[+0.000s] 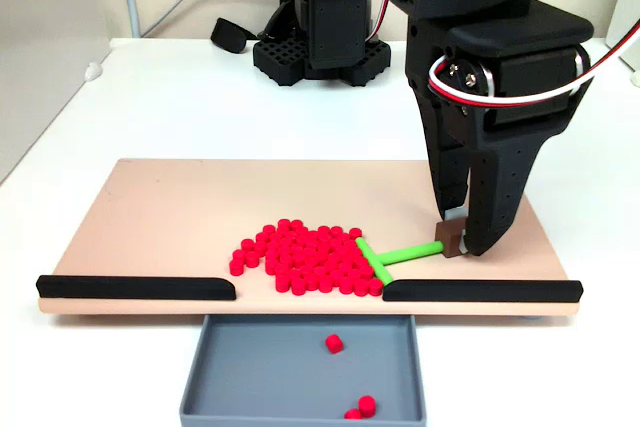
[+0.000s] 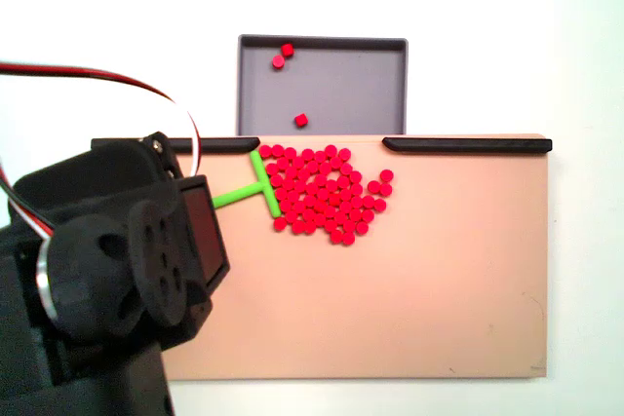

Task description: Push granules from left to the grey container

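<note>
Granules (image 1: 310, 259): most sitting heaped on beige board (image 1: 160, 217) by gap; three lying in grey container (image 1: 270, 367) at 6 o'clock. Claw (image 1: 456, 239) gripping green pusher stick (image 1: 400, 253) by brown end. Bulk awaiting pushing.

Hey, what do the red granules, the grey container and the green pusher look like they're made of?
The granules look like matte plastic: uniform bright red, no shine. The grey container seems to be moulded plastic, slate grey, dull and even. The green pusher is probably plastic too, possibly 3D-printed, though too small to tell.
</note>
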Controlling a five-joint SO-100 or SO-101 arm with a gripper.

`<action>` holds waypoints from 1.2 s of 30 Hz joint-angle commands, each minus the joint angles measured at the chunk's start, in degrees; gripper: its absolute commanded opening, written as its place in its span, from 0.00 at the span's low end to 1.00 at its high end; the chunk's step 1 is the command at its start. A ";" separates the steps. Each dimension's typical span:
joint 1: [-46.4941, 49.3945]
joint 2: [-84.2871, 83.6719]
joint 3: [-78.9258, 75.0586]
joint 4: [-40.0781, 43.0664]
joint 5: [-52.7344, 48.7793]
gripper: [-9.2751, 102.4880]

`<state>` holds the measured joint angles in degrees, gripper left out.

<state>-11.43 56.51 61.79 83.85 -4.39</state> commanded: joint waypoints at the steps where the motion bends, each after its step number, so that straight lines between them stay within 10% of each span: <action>1: 0.79 -0.18 -0.26 0.09 -0.88 0.08; 36: 1.85 -0.35 -0.26 0.18 -3.69 0.08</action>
<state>-10.37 56.51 61.79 83.85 -7.65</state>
